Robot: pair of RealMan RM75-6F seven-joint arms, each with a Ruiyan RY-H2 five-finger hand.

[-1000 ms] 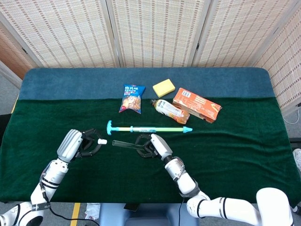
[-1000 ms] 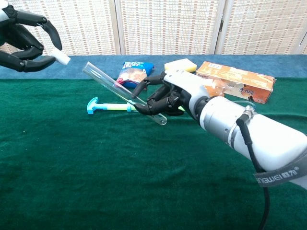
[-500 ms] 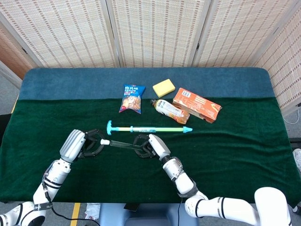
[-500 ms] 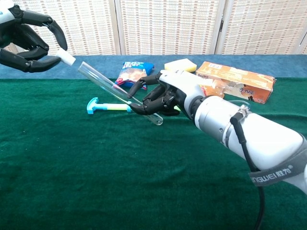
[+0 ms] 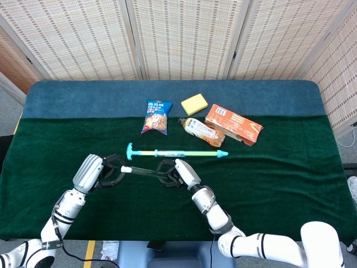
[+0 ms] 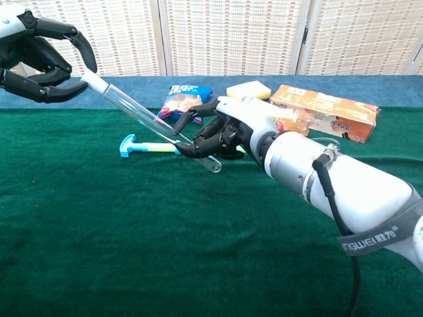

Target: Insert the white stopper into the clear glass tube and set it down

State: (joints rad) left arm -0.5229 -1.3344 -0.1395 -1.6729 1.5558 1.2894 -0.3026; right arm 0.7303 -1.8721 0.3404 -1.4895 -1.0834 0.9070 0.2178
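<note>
1. Right hand gripped the clear glass tube near its lower end, above the green desk, not resting on it.
2. Tube was tilted in the chest view, its open end up toward the left hand; the head view showed the tube only as a dark thin line running between the two hands.
3. Left hand pinched the white stopper at its fingertips; the stopper met the tube's mouth. How deep it sat, cannot tell.
4. Head view showed the left hand and right hand close together at the front of the desk; the stopper was a small white spot there.
5. Behind the tube lay a teal syringe-like tool; the chest view showed mainly its T-handle.
6. Further back: snack bag, yellow sponge, bottle, orange box. In the chest view the bottle was mostly hidden behind the right arm.
</note>
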